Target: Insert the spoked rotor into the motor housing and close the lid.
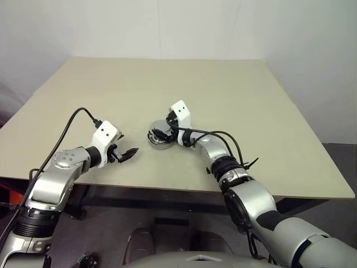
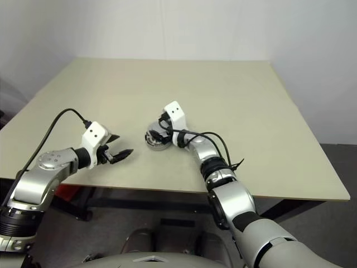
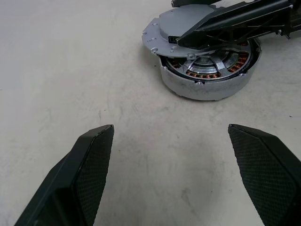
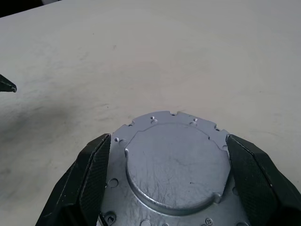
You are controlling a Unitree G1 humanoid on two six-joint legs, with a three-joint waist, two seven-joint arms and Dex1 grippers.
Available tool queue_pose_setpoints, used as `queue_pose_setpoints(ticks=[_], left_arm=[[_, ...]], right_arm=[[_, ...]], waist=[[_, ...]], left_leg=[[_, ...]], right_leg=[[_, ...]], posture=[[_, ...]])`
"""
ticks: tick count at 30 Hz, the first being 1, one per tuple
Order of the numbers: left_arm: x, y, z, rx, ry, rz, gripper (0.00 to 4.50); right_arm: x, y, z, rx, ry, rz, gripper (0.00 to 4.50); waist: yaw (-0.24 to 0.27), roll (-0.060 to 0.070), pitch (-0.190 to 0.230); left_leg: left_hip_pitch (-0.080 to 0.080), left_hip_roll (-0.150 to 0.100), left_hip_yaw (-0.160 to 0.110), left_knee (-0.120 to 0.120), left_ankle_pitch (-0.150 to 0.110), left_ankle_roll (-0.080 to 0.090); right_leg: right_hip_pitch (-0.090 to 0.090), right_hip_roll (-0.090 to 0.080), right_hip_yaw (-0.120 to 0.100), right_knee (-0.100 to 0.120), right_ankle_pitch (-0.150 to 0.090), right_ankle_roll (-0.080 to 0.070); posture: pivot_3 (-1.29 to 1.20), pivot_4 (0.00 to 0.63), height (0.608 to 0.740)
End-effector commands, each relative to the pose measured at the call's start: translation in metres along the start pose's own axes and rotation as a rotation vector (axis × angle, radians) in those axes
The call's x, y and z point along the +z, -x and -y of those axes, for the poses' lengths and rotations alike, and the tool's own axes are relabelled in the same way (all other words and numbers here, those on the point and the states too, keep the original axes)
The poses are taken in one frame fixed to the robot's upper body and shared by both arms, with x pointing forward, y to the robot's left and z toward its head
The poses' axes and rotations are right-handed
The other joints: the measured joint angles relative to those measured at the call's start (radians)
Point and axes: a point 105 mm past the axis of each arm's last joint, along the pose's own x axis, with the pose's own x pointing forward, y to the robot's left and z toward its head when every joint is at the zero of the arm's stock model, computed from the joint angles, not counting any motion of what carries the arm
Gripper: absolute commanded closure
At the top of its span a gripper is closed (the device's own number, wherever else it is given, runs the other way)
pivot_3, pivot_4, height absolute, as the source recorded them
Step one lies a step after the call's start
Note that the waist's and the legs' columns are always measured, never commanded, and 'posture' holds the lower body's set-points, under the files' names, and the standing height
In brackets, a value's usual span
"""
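- The motor housing [image 3: 207, 77] is placed near the middle of the table [image 1: 167, 84]; the spoked rotor [image 3: 214, 63] is seen inside it.
- The lid [image 4: 171, 165] is held tilted over the housing between the wide-spread fingers of the right gripper [image 4: 171, 174].
- The left gripper [image 1: 127, 154] is kept open and empty, near the housing.

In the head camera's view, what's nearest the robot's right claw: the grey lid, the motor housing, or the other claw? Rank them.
1. Lid: right at the right claw.
2. Motor housing: just beneath the lid.
3. Left claw: well off to the left, open over the table.
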Motion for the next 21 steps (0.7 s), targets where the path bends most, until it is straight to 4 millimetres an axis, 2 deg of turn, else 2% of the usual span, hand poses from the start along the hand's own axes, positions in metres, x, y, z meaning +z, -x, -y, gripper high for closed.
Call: queue_pose_setpoints(ticks=[1, 4, 6, 13, 21], left_arm=[[0.012, 0.006, -0.004, 0.024, -0.027, 0.039, 0.4], [0.012, 0.007, -0.004, 0.025, -0.027, 0.039, 0.4], [0.012, 0.007, -0.005, 0.027, -0.027, 0.038, 0.4], [0.012, 0.012, -0.009, 0.031, 0.0, 0.039, 0.4], [0.009, 0.015, -0.009, 0.031, 0.009, 0.03, 0.4]], right_arm=[[0.017, -0.004, 0.0, -0.001, 0.027, 0.045, 0.11], [0.016, -0.004, 0.0, -0.005, 0.026, 0.043, 0.11], [0.016, -0.003, 0.002, -0.017, 0.019, 0.047, 0.46], [0.024, -0.001, 0.004, 0.003, 0.007, 0.08, 2.53], [0.03, 0.001, 0.0, 0.037, 0.004, 0.112, 2.53]], waist=[[0.0, 0.0, 0.0], [0.0, 0.0, 0.0], [0.0, 0.0, 0.0], [-0.001, 0.0, 0.0], [0.0, 0.0, 0.0]], left_leg=[[0.0, 0.0, 0.0, 0.0, 0.0, 0.0], [0.0, 0.0, 0.0, 0.0, 0.0, 0.0], [0.0, 0.0, 0.0, 0.0, 0.0, 0.0], [0.0, 0.0, 0.0, 0.0, 0.0, 0.0], [0.0, 0.0, 0.0, 0.0, 0.0, 0.0]], right_leg=[[0.0, 0.0, 0.0, 0.0, 0.0, 0.0], [0.0, 0.0, 0.0, 0.0, 0.0, 0.0], [0.0, 0.0, 0.0, 0.0, 0.0, 0.0], [0.0, 0.0, 0.0, 0.001, 0.0, 0.0], [0.0, 0.0, 0.0, 0.0, 0.0, 0.0]], posture=[[0.0, 0.0, 0.74], [0.0, 0.0, 0.74], [0.0, 0.0, 0.74], [0.0, 0.0, 0.74], [0.0, 0.0, 0.74]])
